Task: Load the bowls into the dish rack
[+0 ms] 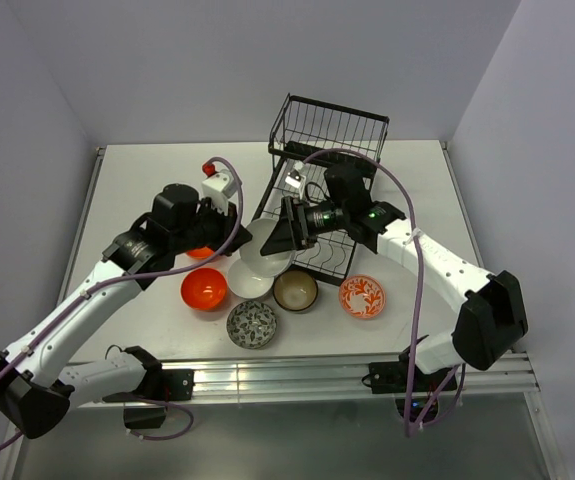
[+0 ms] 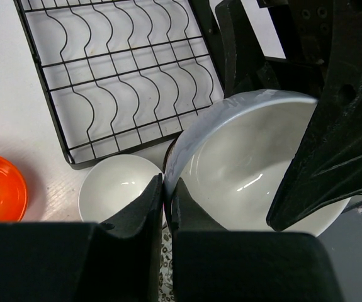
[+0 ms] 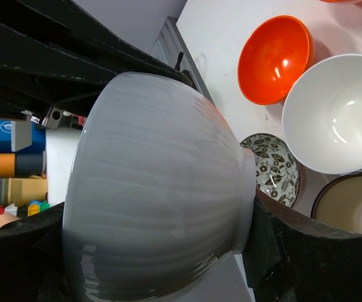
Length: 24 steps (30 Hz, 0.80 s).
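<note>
Evidently, left gripper [image 2: 167, 184] pinched the glossy white round bowl [image 2: 243, 157]; right gripper [image 1: 275, 240] clamped it too: you needed firmness before releasing.

A flat white tabletop [image 1: 137, 190] carries a large black wire dish rack [image 1: 332, 130] at the back. Nearer lie a glossy orange-red bowl [image 1: 204, 289], a plain white bowl [image 1: 250, 282], a brown dark-rimmed bowl [image 1: 295, 290], a grey-patterned bowl [image 1: 253, 324] and an orange-and-white patterned bowl [image 1: 363, 297].

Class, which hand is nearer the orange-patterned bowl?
Right. Both hands meet at the held bowl, left of and behind the orange-patterned bowl; the right hand is on the nearer side, the left hand farther left.
</note>
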### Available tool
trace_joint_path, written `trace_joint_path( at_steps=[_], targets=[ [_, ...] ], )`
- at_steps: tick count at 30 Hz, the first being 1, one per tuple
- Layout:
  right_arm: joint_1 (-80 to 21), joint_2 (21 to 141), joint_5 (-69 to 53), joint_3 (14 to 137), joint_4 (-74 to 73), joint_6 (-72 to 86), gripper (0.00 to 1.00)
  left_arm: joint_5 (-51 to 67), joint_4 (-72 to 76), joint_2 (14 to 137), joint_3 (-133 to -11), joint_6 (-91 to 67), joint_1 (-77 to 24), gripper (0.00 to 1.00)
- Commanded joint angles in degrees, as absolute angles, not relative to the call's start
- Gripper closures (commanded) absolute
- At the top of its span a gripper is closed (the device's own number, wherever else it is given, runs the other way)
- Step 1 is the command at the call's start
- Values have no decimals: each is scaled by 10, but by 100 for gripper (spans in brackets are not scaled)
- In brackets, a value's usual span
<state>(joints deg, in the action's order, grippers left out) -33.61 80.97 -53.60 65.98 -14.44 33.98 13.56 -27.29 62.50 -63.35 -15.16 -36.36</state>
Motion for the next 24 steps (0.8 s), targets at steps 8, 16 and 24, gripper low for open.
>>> trace_joint_path(
  at_steps=[8, 16, 24],
  targets=[
    [-344, 818, -544, 680, -140, 310, 100, 140, -228, 628, -617, -166, -360, 61],
    [-343, 823, -492, 677, -159, 280, 100, 160, -231, 638, -605, -167, -331, 44],
    [-338, 829, -493, 673, -150, 277, 100, 192, -223, 655, -594, -171, -308, 43]
  ],
)
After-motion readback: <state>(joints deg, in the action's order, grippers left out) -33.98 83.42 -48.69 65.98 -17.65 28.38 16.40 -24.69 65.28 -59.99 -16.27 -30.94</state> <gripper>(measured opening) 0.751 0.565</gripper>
